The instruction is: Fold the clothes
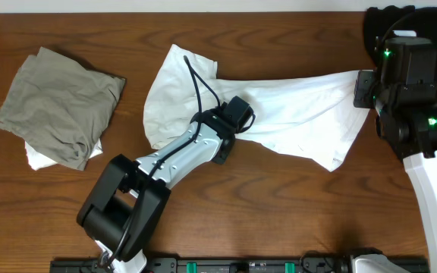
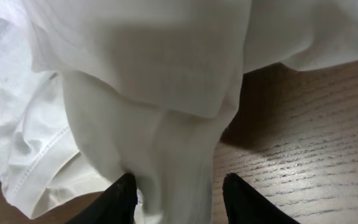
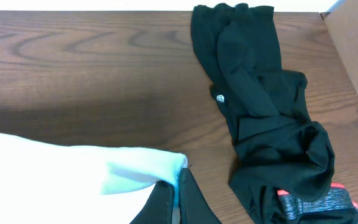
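Note:
The clothes in hand are a white T-shirt (image 1: pixel 294 114), pulled out across the table from the centre toward the right. My right gripper (image 3: pixel 178 186) is shut on its right edge (image 1: pixel 359 80), holding that end taut well above the wood. My left gripper (image 1: pixel 240 114) is over the shirt's middle. In the left wrist view its jaws (image 2: pixel 182 200) stand apart, straddling a thick hanging fold of the white T-shirt (image 2: pixel 166 124). The left fingertip (image 2: pixel 126 198) touches the cloth, and a narrow gap shows at the other one. No print shows on the shirt.
A folded olive-grey garment (image 1: pixel 59 102) lies at the far left on top of a white one (image 1: pixel 40 159). A black garment (image 3: pixel 260 112) with a grey and orange piece (image 3: pixel 328 205) lies beyond my right gripper. A cardboard edge (image 3: pixel 353 50) stands beside it.

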You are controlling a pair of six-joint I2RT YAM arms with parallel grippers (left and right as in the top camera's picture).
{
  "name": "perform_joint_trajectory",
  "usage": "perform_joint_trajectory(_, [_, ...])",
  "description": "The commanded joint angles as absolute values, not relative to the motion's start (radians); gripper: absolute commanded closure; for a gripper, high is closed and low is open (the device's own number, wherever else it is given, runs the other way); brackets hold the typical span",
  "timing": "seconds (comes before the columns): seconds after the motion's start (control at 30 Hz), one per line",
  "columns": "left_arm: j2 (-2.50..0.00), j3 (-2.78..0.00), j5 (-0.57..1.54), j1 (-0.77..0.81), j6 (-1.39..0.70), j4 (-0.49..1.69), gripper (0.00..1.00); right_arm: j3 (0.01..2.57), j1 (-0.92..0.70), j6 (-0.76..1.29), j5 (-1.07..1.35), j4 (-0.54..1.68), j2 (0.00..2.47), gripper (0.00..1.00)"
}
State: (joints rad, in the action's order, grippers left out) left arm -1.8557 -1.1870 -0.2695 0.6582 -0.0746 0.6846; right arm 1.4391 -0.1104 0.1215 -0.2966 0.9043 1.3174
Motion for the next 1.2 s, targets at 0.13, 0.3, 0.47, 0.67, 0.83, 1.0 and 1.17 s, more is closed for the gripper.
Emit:
perform_joint_trajectory(0.13, [-1.868, -1.182, -0.286, 0.661, -0.064, 0.691, 0.69, 1.444, -0.103, 0.126, -0.321, 0.902, 1.309, 0.99])
perform_joint_trajectory(0.3, [-1.866, -1.182, -0.287, 0.661, -0.064, 0.691, 0.94, 1.444, -0.103, 0.127, -0.321, 0.902, 1.309, 0.99])
perform_joint_trajectory(0.47, [-1.787, -1.205, -0.317, 0.657, -0.072, 0.741, 0.94, 1.444, -0.103, 0.134, -0.322, 0.901, 1.309, 0.99])
perform_joint_trajectory(0.67, [-1.496, -1.243, -0.452, 0.583, -0.072, 0.838, 0.94, 1.444, -0.083, 0.151, -0.334, 0.903, 1.309, 0.99])
perform_joint_trajectory(0.83, [-1.237, -1.242, -0.461, 0.397, -0.087, 0.828, 0.94, 1.444, -0.032, 0.197, -0.337, 0.917, 1.309, 0.99])
perform_joint_trajectory(1.0, [-1.121, -1.242, -0.307, 0.183, -0.123, 0.805, 0.94, 1.444, -0.004, 0.214, -0.332, 0.925, 1.309, 0.99])
perform_joint_trajectory(1.17, [-1.146, -1.234, -0.155, 0.121, -0.136, 0.852, 0.94, 1.444, -0.006, 0.213, -0.324, 0.934, 1.309, 0.99])
